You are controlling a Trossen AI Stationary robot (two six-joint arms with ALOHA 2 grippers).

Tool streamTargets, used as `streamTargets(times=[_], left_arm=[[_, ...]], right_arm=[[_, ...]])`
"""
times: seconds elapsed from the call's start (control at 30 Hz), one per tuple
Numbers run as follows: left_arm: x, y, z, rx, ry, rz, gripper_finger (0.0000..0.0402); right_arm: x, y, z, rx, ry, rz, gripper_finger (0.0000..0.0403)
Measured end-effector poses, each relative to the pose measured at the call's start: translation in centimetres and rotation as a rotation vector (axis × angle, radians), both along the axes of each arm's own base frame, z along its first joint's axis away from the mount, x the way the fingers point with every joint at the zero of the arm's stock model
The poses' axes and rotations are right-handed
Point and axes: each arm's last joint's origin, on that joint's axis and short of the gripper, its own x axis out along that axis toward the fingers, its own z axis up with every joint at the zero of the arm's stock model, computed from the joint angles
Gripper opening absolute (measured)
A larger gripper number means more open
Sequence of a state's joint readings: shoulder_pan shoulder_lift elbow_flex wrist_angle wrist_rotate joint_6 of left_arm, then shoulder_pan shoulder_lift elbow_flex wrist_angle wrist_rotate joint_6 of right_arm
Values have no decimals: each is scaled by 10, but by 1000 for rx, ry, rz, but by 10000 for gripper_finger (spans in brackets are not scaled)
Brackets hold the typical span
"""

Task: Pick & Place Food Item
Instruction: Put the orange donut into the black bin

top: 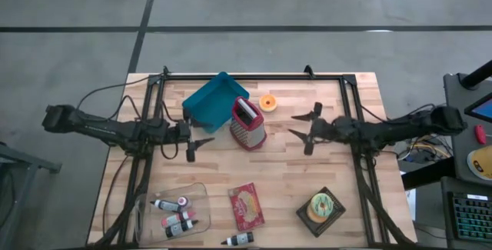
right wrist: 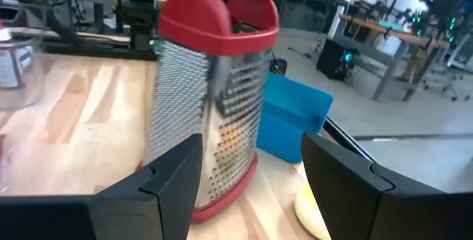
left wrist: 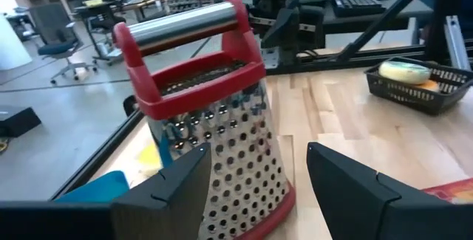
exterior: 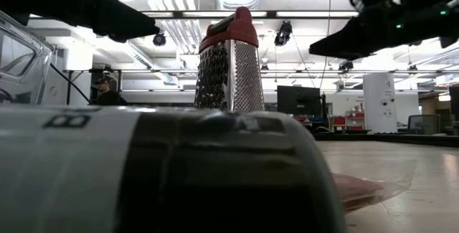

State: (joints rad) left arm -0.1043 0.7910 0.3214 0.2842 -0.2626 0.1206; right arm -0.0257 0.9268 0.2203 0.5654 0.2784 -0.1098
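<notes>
The left gripper [top: 194,147] hung over the table's left middle with its fingers spread and nothing between them. The right gripper [top: 305,131] hung opposite, at the right middle, likewise spread and empty. Neither touched anything.

Between the two stood a box grater [top: 248,123] with a red handle and red base, upright on the wood; each wrist view looked straight at it past its own open fingers [left wrist: 170,192]. Against the grater's far left side lay a blue tray [top: 214,98]. Just beyond the grater, toward the table's far edge, sat a small orange round food item [top: 267,102], apart from both grippers and nearer the right one.

On the near side, well clear of the grippers, a frosted donut [top: 320,205] rested in a dark square basket [top: 320,223] near the right front corner. A red packet [top: 246,206] lay flat at the front middle; its printing could not be read. A clear container [top: 147,208] at the left front held small bottles [top: 178,219], and one more bottle [top: 238,239] lay at the front edge. In the low view that bottle filled the foreground, showing a light and dark label marked "B" [exterior: 66,121].
</notes>
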Motion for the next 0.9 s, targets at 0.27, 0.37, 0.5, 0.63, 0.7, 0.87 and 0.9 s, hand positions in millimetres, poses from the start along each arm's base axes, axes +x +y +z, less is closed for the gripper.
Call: streamTargets(times=[0.27, 0.37, 0.5, 0.63, 0.7, 0.87, 0.9], left_arm=[[0, 2, 0, -1, 0, 13, 227], [0, 2, 0, -1, 0, 14, 227], [0, 2, -1, -1, 8, 13, 227], [0, 2, -1, -1, 9, 13, 227], [0, 2, -1, -1, 9, 13, 227], [0, 2, -1, -1, 13, 7, 227], [0, 2, -1, -2, 14, 6, 227]], right_arm=[[27, -40, 5, 76, 147, 0, 226], [39, -58, 8, 93, 199, 3, 226], [54, -84, 9, 138, 312, 32, 226], [67, -105, 10, 180, 452, 74, 226], [74, -112, 12, 186, 511, 84, 226], [95, -124, 18, 172, 617, 124, 226], [99, -126, 19, 171, 643, 136, 226]])
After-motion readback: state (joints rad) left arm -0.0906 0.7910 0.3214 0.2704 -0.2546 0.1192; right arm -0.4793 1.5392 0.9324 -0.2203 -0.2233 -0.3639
